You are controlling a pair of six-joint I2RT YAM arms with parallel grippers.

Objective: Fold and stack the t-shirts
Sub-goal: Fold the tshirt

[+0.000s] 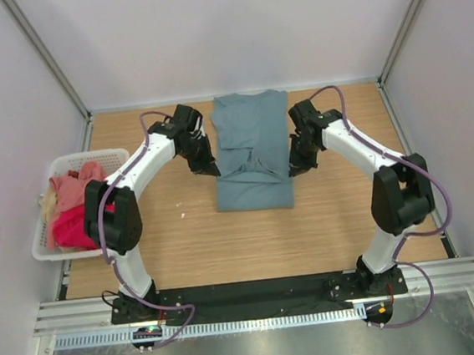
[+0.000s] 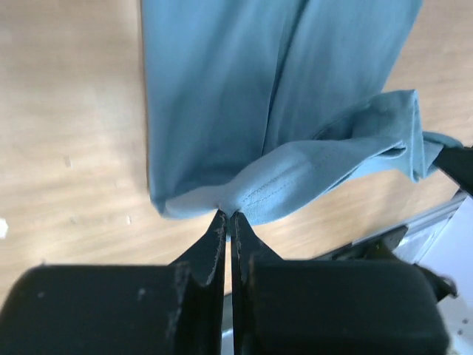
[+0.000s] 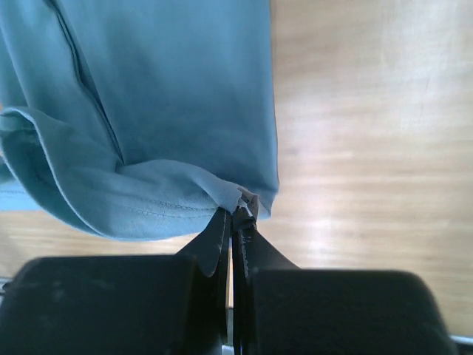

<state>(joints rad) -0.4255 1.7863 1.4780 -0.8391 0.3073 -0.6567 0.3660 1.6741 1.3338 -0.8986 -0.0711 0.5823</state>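
Grip on both sides! The black 2-finger left gripper (image 2: 228,216) is pinched tight on a stitched hem of the large grey-teal cloth t-shirt (image 1: 253,155), and the black 2-finger right gripper (image 3: 235,213) clamps the opposite hem. Between the 2, the shirt lies as a long folded panel on the light wooden table (image 1: 184,241), from the middle to the far side. Well off to the left, a white slotted plastic basket (image 1: 94,155) holds a salmon pink shirt (image 1: 74,189), a crimson-pink shirt (image 1: 70,229) and a cream shirt (image 1: 48,204), heaped together.

White arms (image 1: 147,161), black end effectors (image 2: 228,222) (image 3: 235,218), purple cables (image 1: 340,94)
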